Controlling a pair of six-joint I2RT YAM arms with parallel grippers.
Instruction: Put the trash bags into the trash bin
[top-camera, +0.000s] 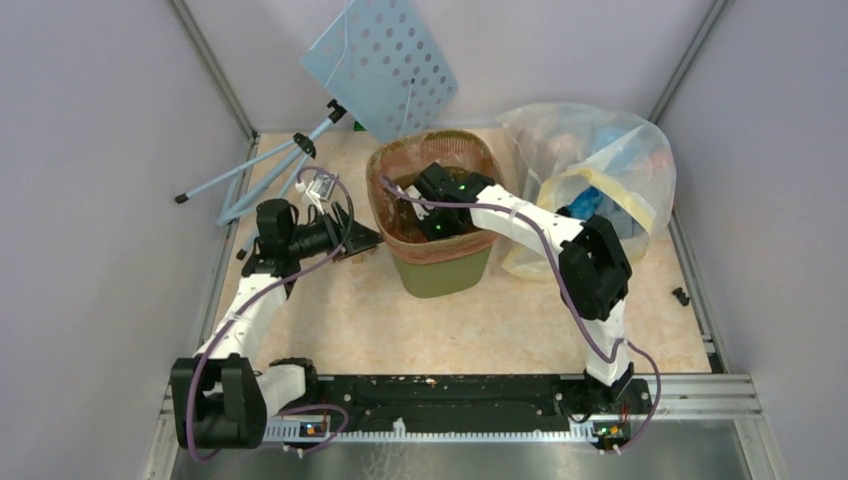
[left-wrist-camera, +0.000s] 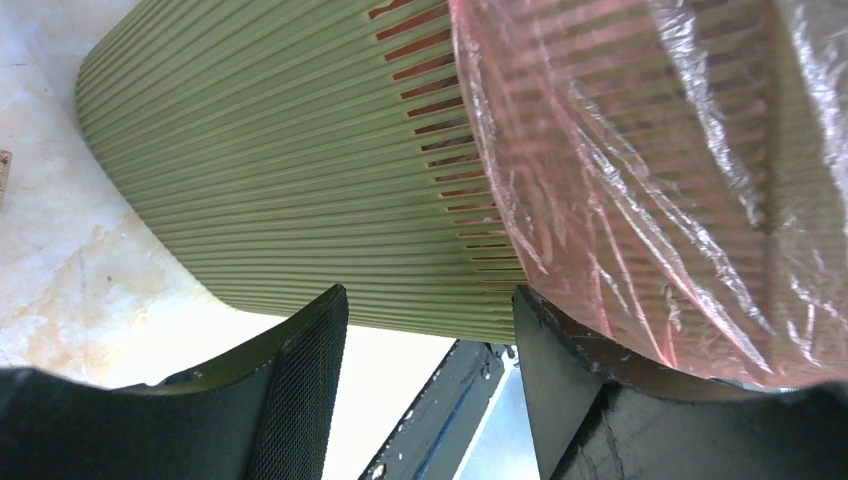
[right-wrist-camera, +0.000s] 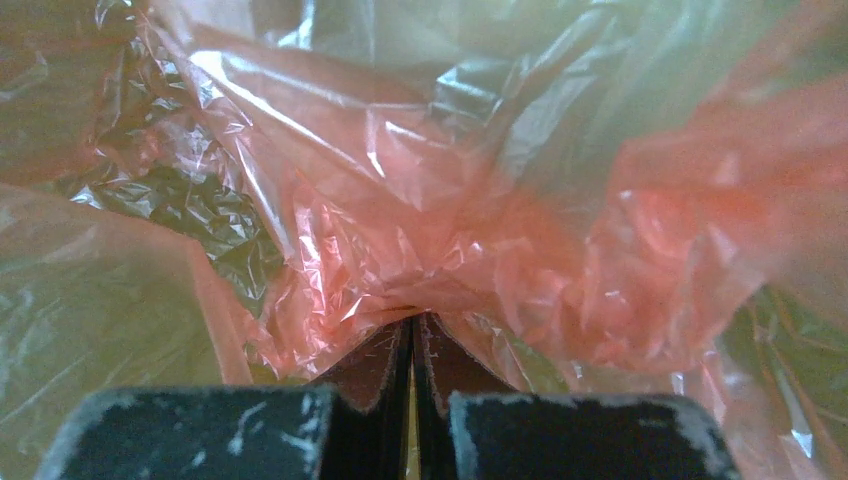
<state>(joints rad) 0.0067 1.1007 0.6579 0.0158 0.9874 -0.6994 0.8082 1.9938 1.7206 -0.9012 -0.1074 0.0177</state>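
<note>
The olive-green trash bin stands mid-table. The orange-red trash bag lines it, with its hem folded out over the rim. My right gripper reaches down inside the bin. In the right wrist view the gripper is shut, and the crinkled bag gathers to a point at its tips. My left gripper is open beside the bin's left wall. In the left wrist view the left gripper holds nothing, close to the ribbed bin wall. Its right finger sits at the edge of the bag's overhang.
A pale blue perforated panel on a tripod stand leans behind and left of the bin. A large clear bag of colourful items sits right of the bin. The black base rail runs along the near edge.
</note>
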